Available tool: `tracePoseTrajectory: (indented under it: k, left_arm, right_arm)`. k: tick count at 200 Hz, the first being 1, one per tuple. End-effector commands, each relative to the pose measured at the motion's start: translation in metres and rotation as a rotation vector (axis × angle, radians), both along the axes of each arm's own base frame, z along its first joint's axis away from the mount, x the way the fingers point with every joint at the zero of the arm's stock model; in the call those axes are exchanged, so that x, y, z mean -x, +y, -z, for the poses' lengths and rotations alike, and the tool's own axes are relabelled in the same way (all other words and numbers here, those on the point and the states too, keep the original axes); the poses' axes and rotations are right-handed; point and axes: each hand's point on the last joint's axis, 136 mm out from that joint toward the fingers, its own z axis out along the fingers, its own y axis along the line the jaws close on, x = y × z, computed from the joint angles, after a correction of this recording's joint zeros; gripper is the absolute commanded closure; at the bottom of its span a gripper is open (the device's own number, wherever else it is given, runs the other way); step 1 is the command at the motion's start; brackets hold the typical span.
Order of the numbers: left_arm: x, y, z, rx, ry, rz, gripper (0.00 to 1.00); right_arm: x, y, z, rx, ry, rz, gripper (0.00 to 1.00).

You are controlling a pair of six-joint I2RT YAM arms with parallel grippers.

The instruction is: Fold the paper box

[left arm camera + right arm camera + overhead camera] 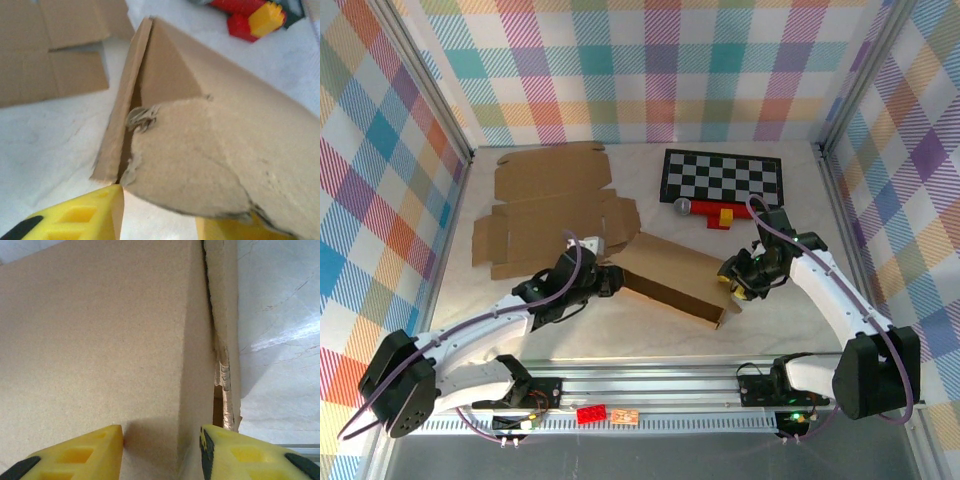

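Firstly, left gripper (159, 212): its two yellow fingers (85, 217) stand wide apart, and the torn, rounded flap of the paper box (675, 275) hangs between them. That flap partly covers the right-hand finger.
Right gripper (161, 440): its two yellow fingers also stand wide apart, straddling a long folded edge of the paper box. Whether the pads press the cardboard cannot be told.
Paper box: one, partly folded into a long brown sleeve, lying aslant on the table (780, 320). The left gripper is at its left end and the right gripper at its right end.
Inside the box: the open left end shows bare cardboard walls and a ragged tear at one corner.
Flat cardboard sheet (545, 200): one, unfolded, just behind and left of the paper box.
Checkerboard (723, 178): one, black and white, at the far right of the table.
Toy blocks (720, 217): a red and yellow cluster just in front of the checkerboard; their number cannot be told.
Red microphone (681, 207): one, its grey head just left of the toy blocks.
Red brick (590, 413): one, on the metal rail (670, 385) between the arm bases.
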Motion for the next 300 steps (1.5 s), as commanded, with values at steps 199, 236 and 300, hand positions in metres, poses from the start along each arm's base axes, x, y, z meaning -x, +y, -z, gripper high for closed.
tracePoseTrajectory:
  k: [199, 236, 300]
  left_arm:
    - [-0.073, -0.012, -0.006, -0.299, 0.449, 0.253, 0.35]
    - [-0.074, -0.009, 0.026, -0.311, 0.481, 0.247, 0.38]
    - [-0.053, -0.005, 0.058, -0.258, 0.523, 0.217, 0.44]
  right_arm:
    - [0.0, -0.015, 0.006, 0.119, -0.054, -0.076, 0.38]
    - [0.003, -0.012, 0.014, 0.097, -0.04, -0.081, 0.37]
    - [0.007, -0.013, 0.042, 0.112, 0.015, -0.084, 0.39]
